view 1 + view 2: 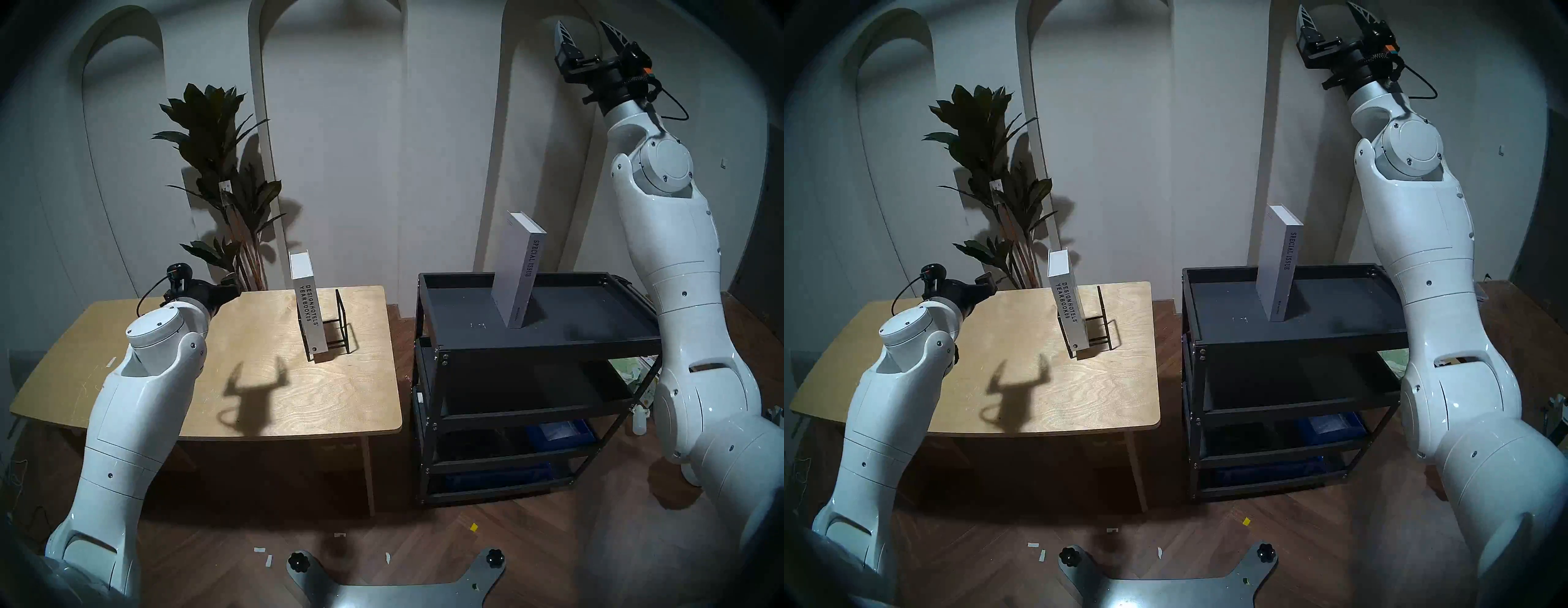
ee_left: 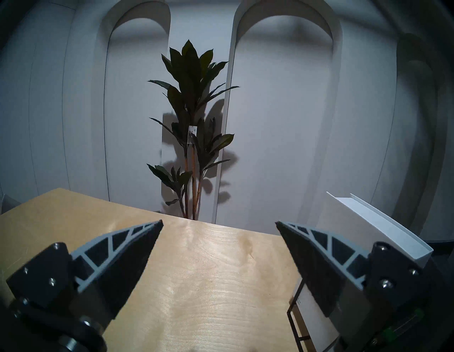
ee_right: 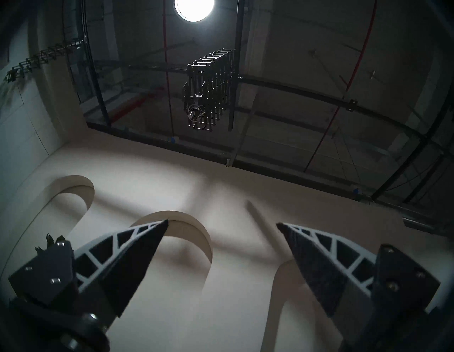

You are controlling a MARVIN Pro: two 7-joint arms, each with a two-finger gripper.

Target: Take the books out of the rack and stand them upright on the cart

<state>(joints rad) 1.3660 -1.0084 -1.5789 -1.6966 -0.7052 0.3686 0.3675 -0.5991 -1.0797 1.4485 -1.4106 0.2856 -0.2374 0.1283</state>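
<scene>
- Head stereo left view: two thick white-grey hardbacks with smooth, matte covers. The shorter book (image 1: pixel 309 312), spine reading "DESIGN HOTELS YEARBOOK 09", stands nearly upright in the rack (image 1: pixel 335 327), at the rack's left end.
- The rack is one small box of thin black wire with rectangular upright ends, lower than the book it holds; it sits on the table (image 1: pixel 237 382), a pale plywood top with rounded corners and visible grain.
- The taller book (image 1: pixel 518 271), spine "SPECIAL ISSUE", stands upright and slightly tilted on the top tray of the cart (image 1: pixel 547 339), well to the right of the rack. The cart is black metal with four tray shelves and bolted corner posts.
- The left gripper (image 2: pixel 218 222) hovers over the table left of the rack, its ribbed grey fingers spread wide and holding nothing; in the left wrist view the shorter book appears just beyond its right finger.
- The right gripper (image 1: pixel 587 32) is raised high above the cart, far up and right of the rack, pointing upward, likewise spread wide with nothing between its fingers.
- One dark-leaved potted plant (image 1: pixel 216 170) stands behind the table, left of the rack.
</scene>
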